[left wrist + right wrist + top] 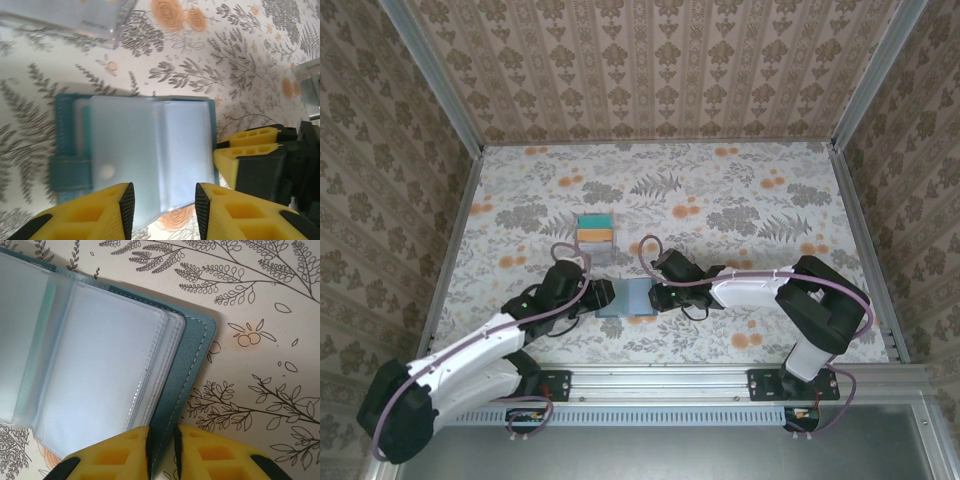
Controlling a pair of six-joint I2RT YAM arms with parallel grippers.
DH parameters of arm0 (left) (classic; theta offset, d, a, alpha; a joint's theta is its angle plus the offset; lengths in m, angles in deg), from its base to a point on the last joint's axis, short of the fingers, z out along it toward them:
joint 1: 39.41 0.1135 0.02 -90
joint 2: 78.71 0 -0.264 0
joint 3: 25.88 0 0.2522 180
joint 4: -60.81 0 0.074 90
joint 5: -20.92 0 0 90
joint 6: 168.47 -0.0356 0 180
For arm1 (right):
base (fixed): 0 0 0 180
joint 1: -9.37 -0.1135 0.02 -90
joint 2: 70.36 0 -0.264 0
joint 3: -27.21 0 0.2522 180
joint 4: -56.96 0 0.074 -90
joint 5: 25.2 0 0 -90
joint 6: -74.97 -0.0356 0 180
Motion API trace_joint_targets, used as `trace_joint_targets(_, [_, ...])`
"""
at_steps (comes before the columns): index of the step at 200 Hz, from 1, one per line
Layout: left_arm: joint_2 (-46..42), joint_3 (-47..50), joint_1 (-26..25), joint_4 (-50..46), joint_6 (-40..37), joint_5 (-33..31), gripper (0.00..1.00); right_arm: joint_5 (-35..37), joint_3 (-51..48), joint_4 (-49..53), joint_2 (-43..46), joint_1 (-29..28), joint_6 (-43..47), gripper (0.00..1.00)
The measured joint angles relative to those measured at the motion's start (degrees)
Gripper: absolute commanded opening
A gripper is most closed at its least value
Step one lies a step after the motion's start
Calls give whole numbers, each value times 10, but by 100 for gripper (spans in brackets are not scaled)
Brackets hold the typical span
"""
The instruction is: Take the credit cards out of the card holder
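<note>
Right fingers (115, 456) are parted at the edge of the one card holder (100, 365); two credit cards (594, 228) nearby.

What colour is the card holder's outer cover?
Dark teal. The card holder shows its cover edge best in the right wrist view.

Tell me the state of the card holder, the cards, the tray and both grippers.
card holder: open, lying flat on the table, clear sleeves facing up.
cards: out of the holder, lying in the tray.
tray: on the table beyond the holder, holding the cards.
left gripper: open, over the holder's near edge.
right gripper: partly open at the edge of the holder's cover.
</note>
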Motion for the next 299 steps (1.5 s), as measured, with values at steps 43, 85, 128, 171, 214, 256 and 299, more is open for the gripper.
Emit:
trace_joint_targets(43, [-32,43,17,-18,3,6,45,0,0,0,0,0,0,23])
trace_joint_targets(85, [11,50,17,10,3,24,45,0,0,0,0,0,-2,23])
trace_joint_targets(128, [85,50,17,59,3,40,43,0,0,-1,0,-2,-2,23])
trace_joint_targets(171, [104,43,-5,92,7,47,42,0,0,-2,-1,-2,-2,23])
trace_joint_targets(214, [107,3,-42,103,7,45,42,0,0,-4,-2,-2,-2,23])
trace_joint_targets(256, [161,-32,-77,124,7,42,42,4,0,-7,-2,-3,-4,23])
trace_joint_targets(299, [230,-72,-106,141,6,41,39,27,-27,-13,25,-3,-17,25])
